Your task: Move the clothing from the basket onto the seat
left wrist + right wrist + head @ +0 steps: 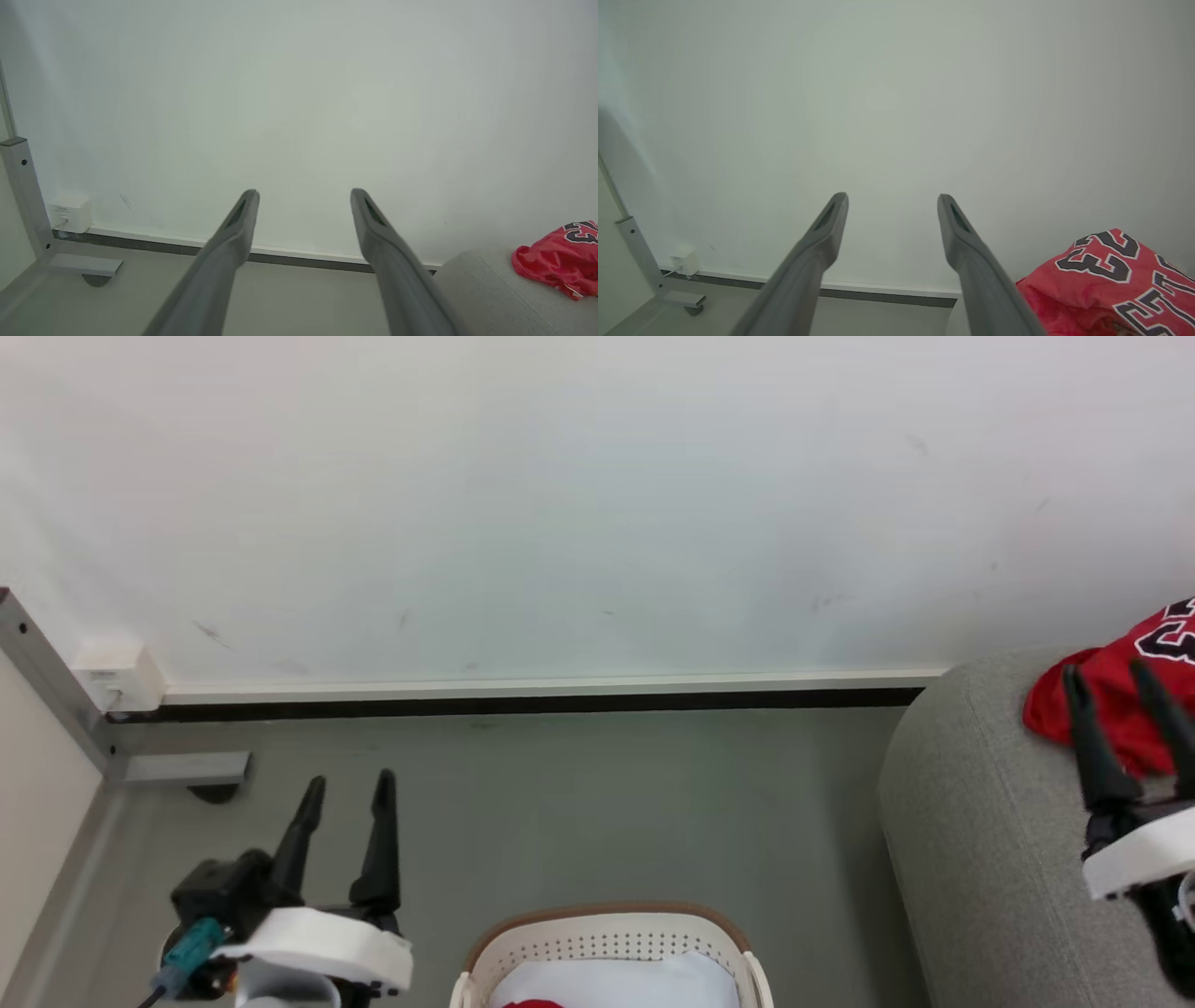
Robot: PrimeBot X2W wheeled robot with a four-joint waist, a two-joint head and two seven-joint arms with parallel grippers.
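A red piece of clothing [1116, 695] with black-and-white numerals lies bunched on the grey seat [980, 821] at the right; it also shows as red clothing [558, 259] and red clothing [1106, 284]. My right gripper [1108, 674] is open, hovering over the seat just in front of that garment, holding nothing. The cream basket [607, 943] sits at the bottom centre with white fabric and a sliver of red clothing [532, 1003] inside. My left gripper [350, 784] is open and empty, left of the basket above the floor.
A white wall with a baseboard [541, 695] runs behind everything. A grey metal frame leg with a caster [182, 770] and a small white box [117, 677] stand at the far left. Grey floor lies between basket and wall.
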